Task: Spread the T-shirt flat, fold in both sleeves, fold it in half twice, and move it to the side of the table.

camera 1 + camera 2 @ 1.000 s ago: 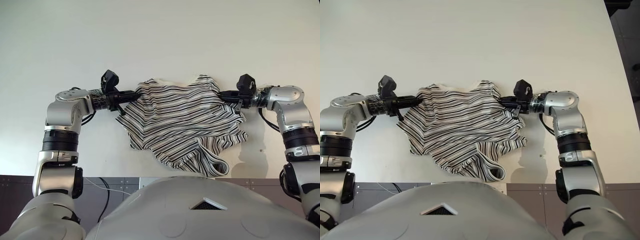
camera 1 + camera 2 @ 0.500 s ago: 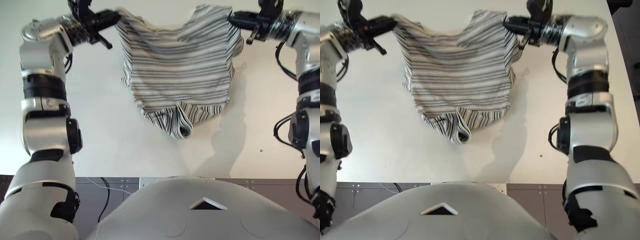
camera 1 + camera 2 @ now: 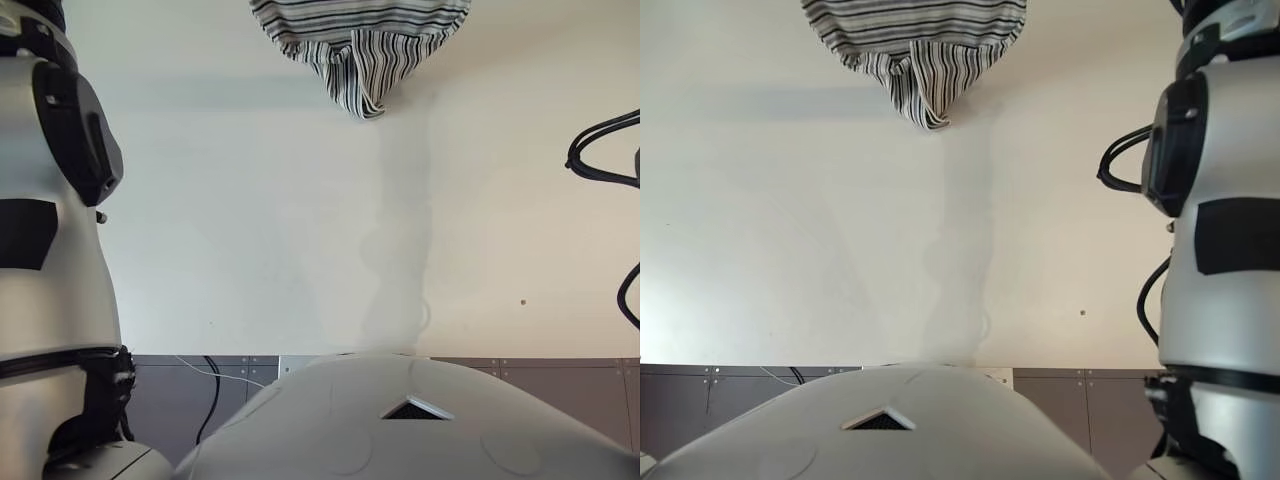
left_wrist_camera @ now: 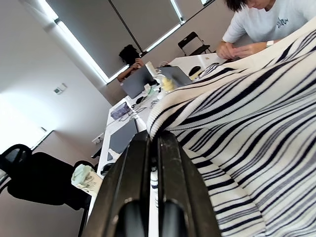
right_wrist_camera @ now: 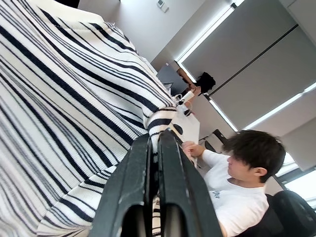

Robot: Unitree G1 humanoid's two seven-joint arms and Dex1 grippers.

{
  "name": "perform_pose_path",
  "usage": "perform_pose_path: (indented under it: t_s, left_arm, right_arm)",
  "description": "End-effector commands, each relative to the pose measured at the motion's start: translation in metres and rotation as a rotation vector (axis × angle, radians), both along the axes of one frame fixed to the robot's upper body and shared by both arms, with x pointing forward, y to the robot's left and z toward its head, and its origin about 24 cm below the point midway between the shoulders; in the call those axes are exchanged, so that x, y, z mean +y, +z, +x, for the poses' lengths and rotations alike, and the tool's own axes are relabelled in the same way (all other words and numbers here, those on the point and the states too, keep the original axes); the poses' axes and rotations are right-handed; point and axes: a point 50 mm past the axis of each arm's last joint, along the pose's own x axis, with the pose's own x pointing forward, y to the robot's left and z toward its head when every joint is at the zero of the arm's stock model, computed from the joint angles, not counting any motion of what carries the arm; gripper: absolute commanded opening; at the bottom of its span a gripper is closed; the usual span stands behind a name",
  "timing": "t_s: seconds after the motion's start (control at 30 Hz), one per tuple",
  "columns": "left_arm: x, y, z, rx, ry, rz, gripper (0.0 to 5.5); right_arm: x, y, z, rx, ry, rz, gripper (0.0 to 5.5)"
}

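Left wrist view has our left gripper (image 4: 154,138) pinched tight on one edge of the black-and-white striped knit T-shirt (image 4: 247,123); our right gripper (image 5: 154,137) is clamped on the opposite edge. We judge that two grippers hold this one garment aloft so it hangs open, dangling at twelve o'clock above the pale table (image 3: 250,220).

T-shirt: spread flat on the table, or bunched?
Not flat: the T-shirt hangs above the table, pinched by the left claw and right claw, its lower edge bunched and drooping.
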Motion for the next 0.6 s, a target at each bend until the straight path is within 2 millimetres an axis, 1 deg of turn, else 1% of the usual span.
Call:
perform_pose_path:
  t_s: [0.03, 0.23, 0.3, 0.37, 0.43, 0.47, 0.53, 0.57, 0.6]
  left_arm:
    - [-0.003, 0.034, -0.004, -0.099, 0.014, 0.017, 0.11]
    - [-0.002, 0.053, -0.009, -0.147, 0.005, 0.067, 0.11]
    - [-0.001, 0.056, -0.011, -0.161, -0.02, 0.066, 0.11]
    - [0.002, 0.054, -0.013, -0.158, -0.077, 0.076, 0.11]
    - [0.009, 0.04, -0.018, -0.13, -0.185, 0.088, 0.11]
    - [0.013, 0.028, -0.021, -0.108, -0.26, 0.09, 0.11]
    - [0.024, -0.003, -0.031, -0.068, -0.419, 0.083, 0.11]
    - [0.029, -0.015, -0.038, -0.063, -0.472, 0.076, 0.11]
    - [0.034, -0.029, -0.048, -0.064, -0.525, 0.08, 0.11]
  right_arm:
    - [0.005, 0.035, -0.003, -0.102, -0.029, 0.034, 0.1]
    - [0.002, 0.05, -0.006, -0.153, -0.044, 0.035, 0.1]
    - [-0.001, 0.05, -0.007, -0.152, -0.04, 0.03, 0.1]
    - [-0.006, 0.047, -0.008, -0.134, -0.002, 0.025, 0.1]
    - [-0.015, 0.04, -0.012, -0.103, 0.079, 0.031, 0.1]
    - [-0.022, 0.034, -0.015, -0.087, 0.137, 0.026, 0.1]
    - [-0.038, 0.017, -0.025, -0.046, 0.293, 0.035, 0.1]
    - [-0.044, 0.01, -0.03, -0.033, 0.358, 0.041, 0.1]
    - [-0.05, -0.006, -0.039, -0.012, 0.443, 0.042, 0.1]
